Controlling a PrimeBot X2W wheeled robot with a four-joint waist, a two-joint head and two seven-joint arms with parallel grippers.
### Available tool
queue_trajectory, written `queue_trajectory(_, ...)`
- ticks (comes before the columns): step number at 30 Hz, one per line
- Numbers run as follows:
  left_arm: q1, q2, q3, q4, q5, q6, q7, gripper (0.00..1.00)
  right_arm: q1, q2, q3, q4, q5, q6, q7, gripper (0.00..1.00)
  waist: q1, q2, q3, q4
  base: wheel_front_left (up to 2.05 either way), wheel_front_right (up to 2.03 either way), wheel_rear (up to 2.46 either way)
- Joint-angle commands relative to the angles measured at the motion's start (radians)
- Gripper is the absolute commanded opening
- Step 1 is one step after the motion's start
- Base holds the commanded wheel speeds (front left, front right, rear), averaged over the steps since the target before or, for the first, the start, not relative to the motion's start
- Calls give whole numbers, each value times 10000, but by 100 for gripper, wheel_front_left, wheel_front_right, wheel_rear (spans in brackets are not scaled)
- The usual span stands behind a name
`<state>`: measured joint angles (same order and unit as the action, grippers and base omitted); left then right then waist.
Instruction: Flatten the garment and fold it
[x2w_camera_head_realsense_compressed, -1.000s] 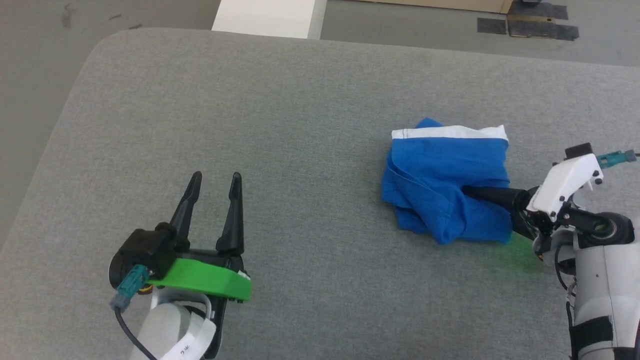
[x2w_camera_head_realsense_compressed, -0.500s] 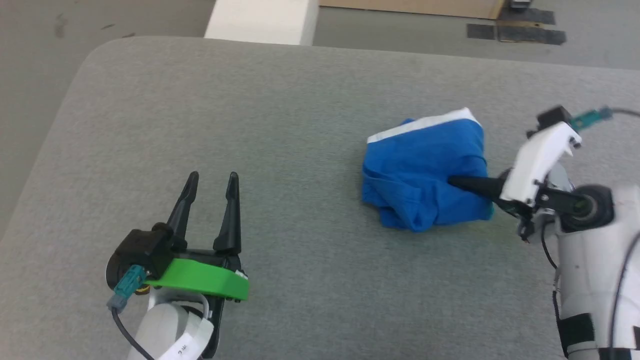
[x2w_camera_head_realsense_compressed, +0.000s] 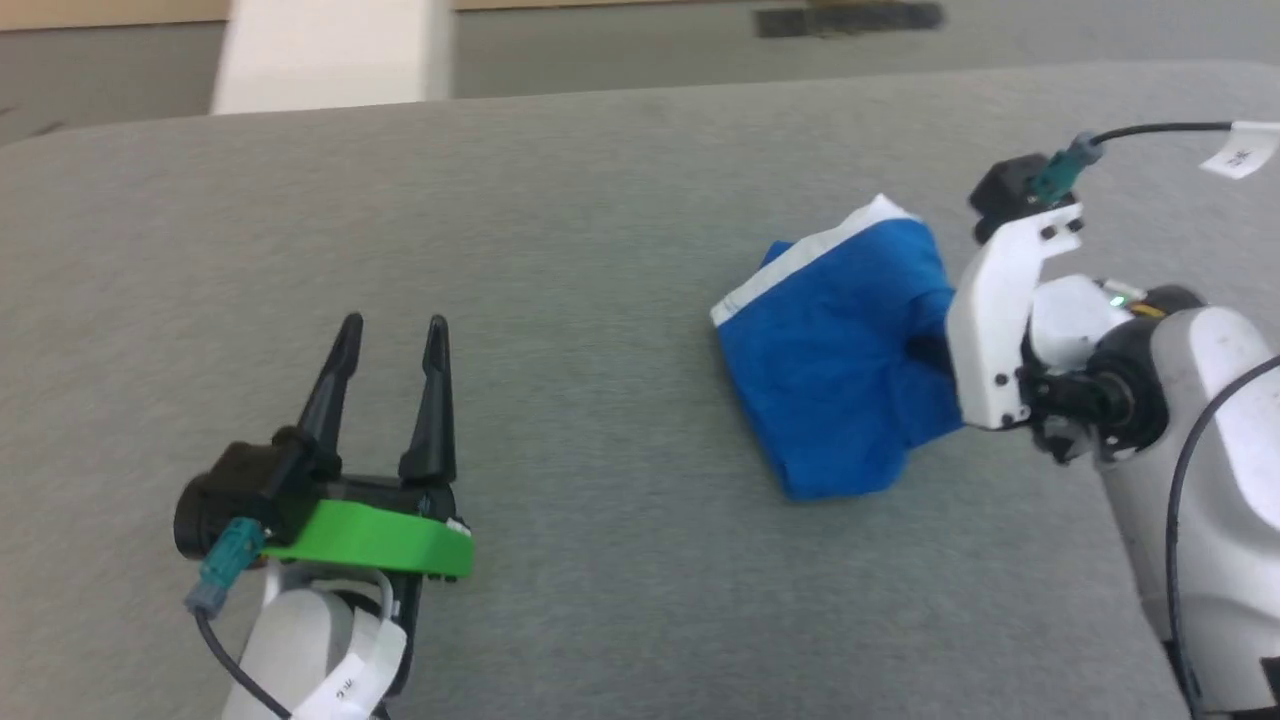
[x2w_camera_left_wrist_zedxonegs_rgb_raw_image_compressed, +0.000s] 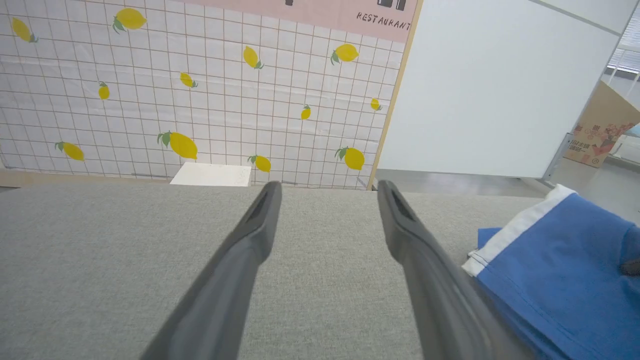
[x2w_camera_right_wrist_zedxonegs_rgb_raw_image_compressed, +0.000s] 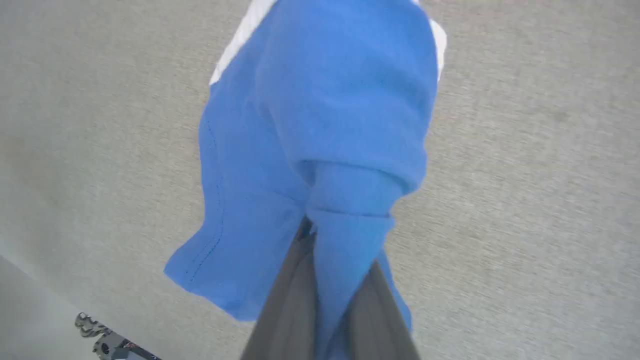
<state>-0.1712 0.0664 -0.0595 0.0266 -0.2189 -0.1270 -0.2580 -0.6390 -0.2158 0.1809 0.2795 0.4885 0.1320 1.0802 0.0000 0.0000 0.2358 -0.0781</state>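
a grey fabric-covered table (x2w_camera_head_realsense_compressed: 600, 250) spreads wide. beyond its far edge sits a white block (x2w_camera_head_realsense_compressed: 330, 55). behind stands a tiled wall (x2w_camera_left_wrist_zedxonegs_rgb_raw_image_compressed: 200, 90) printed with lemons, a plain white panel (x2w_camera_left_wrist_zedxonegs_rgb_raw_image_compressed: 500, 90), and what may be a printed cardboard box (x2w_camera_left_wrist_zedxonegs_rgb_raw_image_compressed: 597, 137).

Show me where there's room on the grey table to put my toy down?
Bare grey table stretches between the open left gripper and the blue garment, and along the far edge behind both. It is crowded at the right, where the right gripper pinches the garment.
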Motion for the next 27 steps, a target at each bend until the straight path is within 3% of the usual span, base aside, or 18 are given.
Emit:
queue_trajectory(1, -212, 120, 4, -71, 78, -37, -38, 100, -173, -155, 43, -28, -131, -13, -140, 0, 0, 0, 482, -1164, 0, 0, 0)
queue_trajectory(14, -824, 1269, -339, -533, 335, -37, -38, 100, -1237, -1035, -396, 1428, -2162, -13, -2309, 0, 0, 0, 1941, -3107, 0, 0, 0)
queue_trajectory(27, -1464, 2348, -550, -1155, 440, -35, 151, 100, -2488, -1317, -1635, 3304, -4675, -13, -4918, 0, 0, 0, 3336, -3381, 0, 0, 0)
